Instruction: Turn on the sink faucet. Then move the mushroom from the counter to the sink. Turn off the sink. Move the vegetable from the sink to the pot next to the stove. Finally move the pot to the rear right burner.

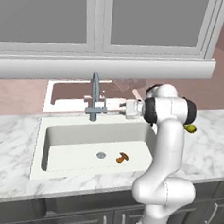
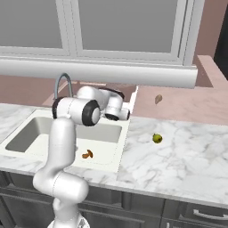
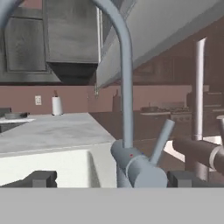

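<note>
Reaching: the tool (image 3: pixel 109 177) sits level with the faucet (image 1: pixel 94 99), its dark tips on either side of the base in the hand view, the lever (image 3: pixel 161 141) slanting up toward 1 o'clock.
Tool state: jaws spread wide apart, clamped on nothing.
Step in hand: judged to be shutting off the water, since the mushroom (image 1: pixel 122 157) already lies in the sink (image 1: pixel 64 143); I can't tell from these frames whether water is running.
Mushroom: on the basin floor just at 3 o'clock of the drain (image 1: pixel 101 155), near the arm; small, brown, cap and stub stem.
Next move: likely a nudge of the lever back to its off position, so the tips must close the small gap to it and push sideways without snagging the spout.
Faucet: grey brushed metal, tall gooseneck, thin rod lever, rounded body.
Sink: white, smooth, rectangular with soft corners, set into the tabletop (image 2: pixel 178 156).
Tabletop: white marble with grey veins, glossy.
Other: a small yellow-green fruit (image 2: pixel 156 138) sits on the tabletop at 3 o'clock of the sink, well apart from it.
</note>
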You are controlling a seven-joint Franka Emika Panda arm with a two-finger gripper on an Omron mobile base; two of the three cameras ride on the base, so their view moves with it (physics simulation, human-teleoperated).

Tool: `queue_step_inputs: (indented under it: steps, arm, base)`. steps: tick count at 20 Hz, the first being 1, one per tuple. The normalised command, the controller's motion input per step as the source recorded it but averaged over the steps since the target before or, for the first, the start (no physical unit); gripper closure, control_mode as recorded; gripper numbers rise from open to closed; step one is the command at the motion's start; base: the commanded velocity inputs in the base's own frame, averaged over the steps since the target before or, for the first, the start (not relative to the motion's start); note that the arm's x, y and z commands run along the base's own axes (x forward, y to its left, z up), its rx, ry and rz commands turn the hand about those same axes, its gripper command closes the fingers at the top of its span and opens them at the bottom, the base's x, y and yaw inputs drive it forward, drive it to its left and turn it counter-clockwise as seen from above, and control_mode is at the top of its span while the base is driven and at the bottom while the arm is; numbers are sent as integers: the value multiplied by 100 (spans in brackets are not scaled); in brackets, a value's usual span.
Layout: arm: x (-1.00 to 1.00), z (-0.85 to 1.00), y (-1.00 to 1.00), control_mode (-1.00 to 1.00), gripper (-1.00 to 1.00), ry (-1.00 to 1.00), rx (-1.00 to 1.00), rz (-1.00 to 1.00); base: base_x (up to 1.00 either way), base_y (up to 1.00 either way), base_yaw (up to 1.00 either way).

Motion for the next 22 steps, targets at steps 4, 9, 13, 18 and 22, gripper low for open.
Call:
queue_step_inputs:
  steps: [4,9,13,18,22]
  arm:
    - [-83,24,-4,-100,-100,-5,1,0]
    - [-80,42,0,-100,-100,-3,0,-2]
    - [-72,55,0,-100,-100,-1,0,-3]
    - [-72,55,0,-100,-100,0,0,-4]
    - [-73,38,-1,-100,-100,1,0,-3]
  base:
    - [0,0,0]
    - [0,0,0]
    - [0,0,0]
    - [0,0,0]
    - [0,0,0]
